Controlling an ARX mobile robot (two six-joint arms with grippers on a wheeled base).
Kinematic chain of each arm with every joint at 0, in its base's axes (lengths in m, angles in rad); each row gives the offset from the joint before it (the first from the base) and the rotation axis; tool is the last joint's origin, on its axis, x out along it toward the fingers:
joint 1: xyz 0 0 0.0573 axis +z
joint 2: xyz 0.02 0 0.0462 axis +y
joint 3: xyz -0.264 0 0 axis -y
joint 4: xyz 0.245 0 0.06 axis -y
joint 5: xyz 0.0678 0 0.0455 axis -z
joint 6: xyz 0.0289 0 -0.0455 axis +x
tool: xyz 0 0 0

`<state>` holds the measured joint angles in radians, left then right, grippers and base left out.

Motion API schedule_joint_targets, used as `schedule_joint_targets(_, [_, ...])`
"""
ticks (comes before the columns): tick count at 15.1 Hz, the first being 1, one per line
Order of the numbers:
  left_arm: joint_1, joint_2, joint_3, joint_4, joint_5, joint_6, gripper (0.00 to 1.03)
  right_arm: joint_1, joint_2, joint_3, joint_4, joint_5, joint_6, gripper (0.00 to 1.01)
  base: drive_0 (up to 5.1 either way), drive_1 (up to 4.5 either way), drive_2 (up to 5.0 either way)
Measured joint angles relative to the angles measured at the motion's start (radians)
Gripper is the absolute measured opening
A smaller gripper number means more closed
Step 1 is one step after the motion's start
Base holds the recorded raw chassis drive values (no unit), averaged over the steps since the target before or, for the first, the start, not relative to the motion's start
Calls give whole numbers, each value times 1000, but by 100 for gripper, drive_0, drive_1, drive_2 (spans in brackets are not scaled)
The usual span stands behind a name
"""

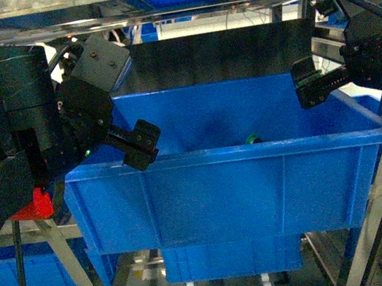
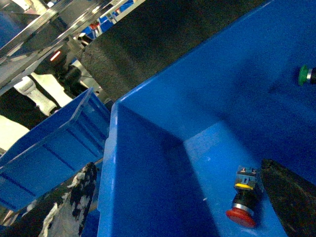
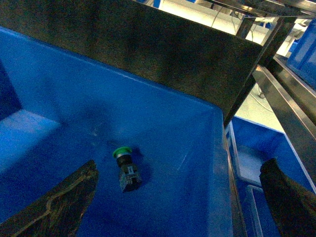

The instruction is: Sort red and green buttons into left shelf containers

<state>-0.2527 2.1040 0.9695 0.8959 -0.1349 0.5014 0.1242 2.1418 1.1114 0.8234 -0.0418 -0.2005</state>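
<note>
While my left gripper [image 1: 138, 143] hangs over the near-left rim of the big blue bin [image 1: 253, 158] at the middle of the head frame, its fingers are parted wide; one dark finger shows at each lower corner of my left wrist frame, and nothing is visibly between the fingers. My right gripper [image 1: 311, 82] hovers at the upper right of the head frame above the bin's right side, and here my wrist view shows two dark fingers far apart at the lower corners, spread and empty. Outward from the left hand, a red button [image 2: 244, 205] lies on its side on the bin floor at the lower right of the left wrist frame, just beside the finger there. Outward from the right hand, a green button [image 3: 126, 167] lies tipped on the floor at lower centre of the right wrist frame, between the spread fingers but well below them. I judge this to be the picking stage: both buttons sit in one bin, neither yet sorted. The next move calls for lowering a hand into the bin, squaring the fingers on a button's narrow body, and closing without nudging it against the wall. I count one red button, one green, and other blue bins [image 1: 21, 273] on the rack below.
</note>
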Motion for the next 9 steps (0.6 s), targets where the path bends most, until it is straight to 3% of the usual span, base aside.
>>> schedule_joint_targets(2, [0, 0, 0, 0, 0, 0, 98, 0, 0, 0, 0, 0, 0, 98, 0, 0, 0])
schedule_joint_targets(3, [-2, 13, -9, 91, -30, -34, 94, 1, 5, -43, 181, 90, 58, 89, 0, 0, 0])
schedule_joint_targets(4, [2, 12, -55, 224, -75, -124, 85, -1, -31, -120, 270, 133, 102, 79, 0, 0, 0])
schedule_joint_targets(6, [55, -114, -283, 384, -67, -370, 60, -29, -167, -330, 382, 138, 162, 57, 0, 0, 0])
schedule_joint_targets(7, [81, -206, -366, 392, -50, -433, 47, -42, -251, -430, 411, 133, 175, 43, 0, 0, 0])
schedule_joint_targets(9, [104, -320, -500, 393, -18, -476, 26, -47, -357, -569, 430, 118, 182, 22, 0, 0, 0])
